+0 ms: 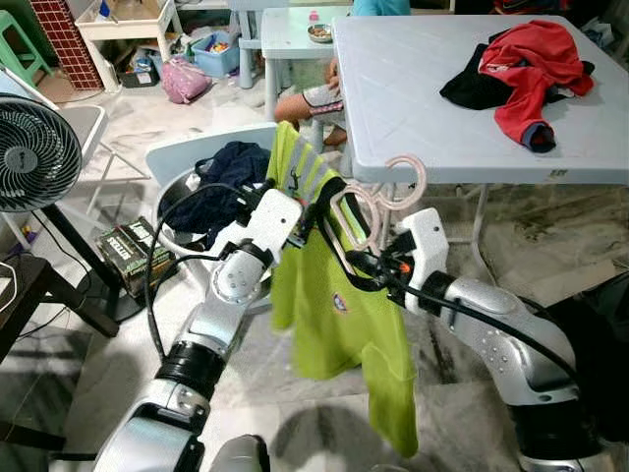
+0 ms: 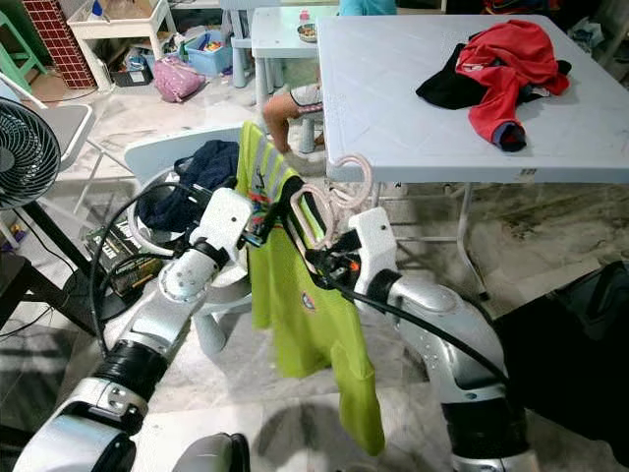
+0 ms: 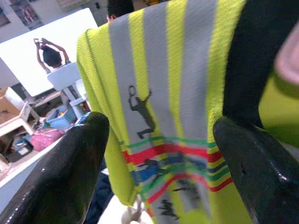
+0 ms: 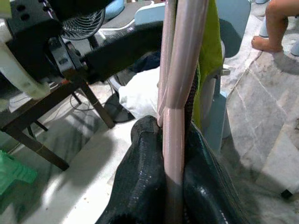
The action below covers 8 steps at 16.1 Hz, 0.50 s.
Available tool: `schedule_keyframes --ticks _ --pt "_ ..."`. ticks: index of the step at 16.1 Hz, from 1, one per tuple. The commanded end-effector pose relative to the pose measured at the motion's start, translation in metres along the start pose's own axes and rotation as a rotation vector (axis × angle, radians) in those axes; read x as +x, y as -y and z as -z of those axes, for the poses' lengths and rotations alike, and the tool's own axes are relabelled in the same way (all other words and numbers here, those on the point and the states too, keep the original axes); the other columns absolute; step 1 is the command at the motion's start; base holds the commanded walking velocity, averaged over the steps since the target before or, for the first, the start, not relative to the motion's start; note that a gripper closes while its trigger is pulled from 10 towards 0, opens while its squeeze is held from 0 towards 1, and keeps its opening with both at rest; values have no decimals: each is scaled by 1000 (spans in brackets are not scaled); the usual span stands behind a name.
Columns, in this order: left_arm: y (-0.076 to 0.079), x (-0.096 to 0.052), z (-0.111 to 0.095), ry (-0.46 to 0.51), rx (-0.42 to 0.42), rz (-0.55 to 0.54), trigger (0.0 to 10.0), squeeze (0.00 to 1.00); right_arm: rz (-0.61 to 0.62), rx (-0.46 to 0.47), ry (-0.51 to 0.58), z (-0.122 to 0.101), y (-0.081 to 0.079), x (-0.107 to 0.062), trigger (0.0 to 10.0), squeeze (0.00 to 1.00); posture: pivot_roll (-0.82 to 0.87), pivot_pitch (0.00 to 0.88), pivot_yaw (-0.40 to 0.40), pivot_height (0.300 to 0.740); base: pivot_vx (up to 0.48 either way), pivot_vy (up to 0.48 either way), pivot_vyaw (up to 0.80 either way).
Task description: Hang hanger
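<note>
the right gripper (image 4: 174, 154) was clenched on the pink hanger (image 1: 366, 208), its two black fingers (image 4: 140, 182) pressed against the hanger's bar from both sides. the hanger's hook (image 1: 403, 177) rose just in front of the near edge of the white table (image 1: 442, 108). a lime-green shirt (image 1: 334, 305) hung from the hanger, draped down between the two arms, well above the floor.

the left gripper (image 1: 307, 218) was at the shirt's upper left, near the collar. its fingers (image 3: 70, 172) stood spread apart, with the striped shoulder of the shirt in the gap between them; contact with the fabric could not be confirmed from the wrist view.

behind the left arm stood a pale chair (image 1: 197, 152) holding dark blue clothing (image 1: 221, 182). at the far left stood a black fan (image 1: 34, 152). on the far right of the table lay a red garment (image 1: 531, 64) over a black one (image 1: 472, 88). beyond the table's left edge, a person's bare leg (image 1: 300, 103) was partly visible beside a small white stool-like table (image 1: 290, 39). the floor (image 1: 511, 246) was mottled stone tile.
</note>
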<state>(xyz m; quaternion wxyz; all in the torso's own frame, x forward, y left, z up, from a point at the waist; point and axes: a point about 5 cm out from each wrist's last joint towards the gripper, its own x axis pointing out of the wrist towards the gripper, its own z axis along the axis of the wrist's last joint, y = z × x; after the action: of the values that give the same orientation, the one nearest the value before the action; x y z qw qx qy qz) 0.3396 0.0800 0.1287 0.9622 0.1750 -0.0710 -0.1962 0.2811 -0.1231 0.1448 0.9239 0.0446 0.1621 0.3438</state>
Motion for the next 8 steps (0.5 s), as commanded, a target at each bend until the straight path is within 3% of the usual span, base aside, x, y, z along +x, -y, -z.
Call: schedule_keyframes --ticks 1,5,8 --pt "6 4 -8 28 12 42 10000 0 -16 -39 53 -12 -5 4 10000 0 -68 48 0 740 0 0 0" --pt "16 2 -7 34 -5 83 10000 0 -41 -34 78 -15 -14 14 10000 0 -62 48 -4 740 0 0 0" --pt "5 4 -3 12 32 33 10000 0 -79 -39 75 -16 -16 8 10000 0 -66 49 -5 740 0 0 0"
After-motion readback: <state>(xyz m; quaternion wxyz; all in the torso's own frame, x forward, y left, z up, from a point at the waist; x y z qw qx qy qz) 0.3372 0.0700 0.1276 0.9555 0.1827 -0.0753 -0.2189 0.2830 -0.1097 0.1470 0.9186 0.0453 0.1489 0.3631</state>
